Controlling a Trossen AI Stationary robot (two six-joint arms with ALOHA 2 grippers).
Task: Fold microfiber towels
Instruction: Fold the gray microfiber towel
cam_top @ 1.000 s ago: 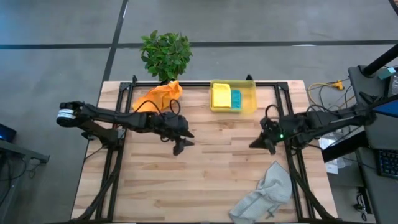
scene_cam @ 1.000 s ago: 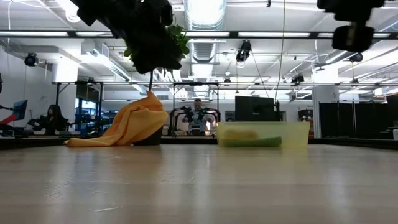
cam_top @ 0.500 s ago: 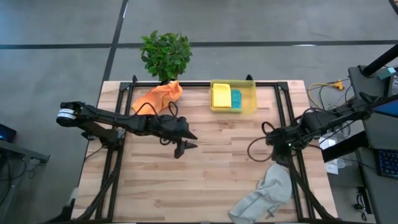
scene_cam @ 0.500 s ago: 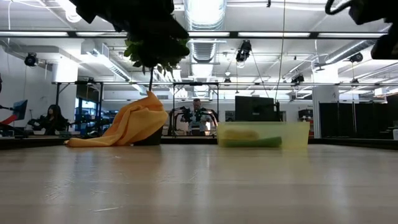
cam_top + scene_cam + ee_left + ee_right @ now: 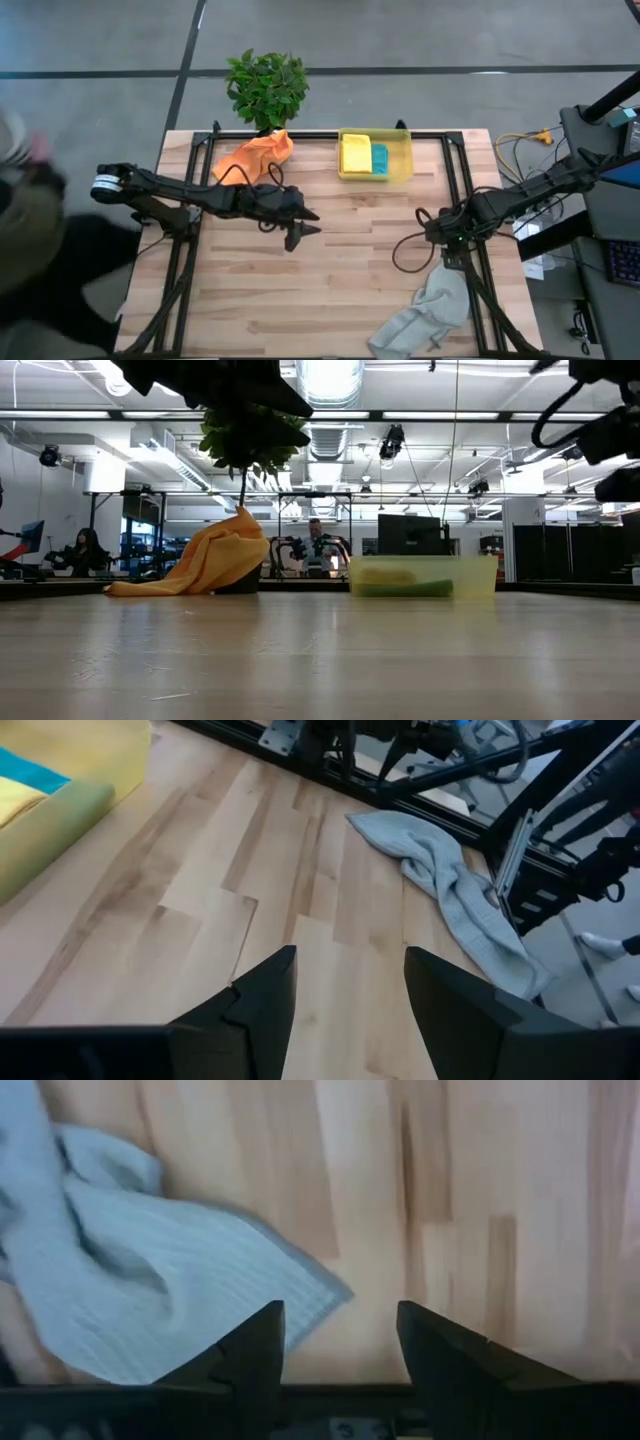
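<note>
A crumpled light grey towel [image 5: 425, 310] lies at the table's near right; it also shows in the right wrist view [image 5: 130, 1300] and the left wrist view [image 5: 450, 880]. My right gripper [image 5: 445, 245] hovers open just above its far corner [image 5: 325, 1295], fingers pointing down, touching nothing [image 5: 340, 1350]. An orange towel [image 5: 255, 155] lies heaped at the far left. Folded yellow [image 5: 355, 155] and teal [image 5: 380, 158] towels lie in a yellow bin [image 5: 405, 165]. My left gripper [image 5: 300, 235] waits open above the table's middle [image 5: 350, 985].
A potted plant [image 5: 267, 88] stands behind the orange towel at the far edge. A person [image 5: 30, 220] shows blurred beyond the table's left edge. Bare wood lies between the two grippers and along the near edge left of the grey towel.
My right gripper has swung from above the right middle of the table toward the near edge, tipping downward, and now stands over the grey towel's far corner. A person has come into view at the table's left side. The towels have not moved.
</note>
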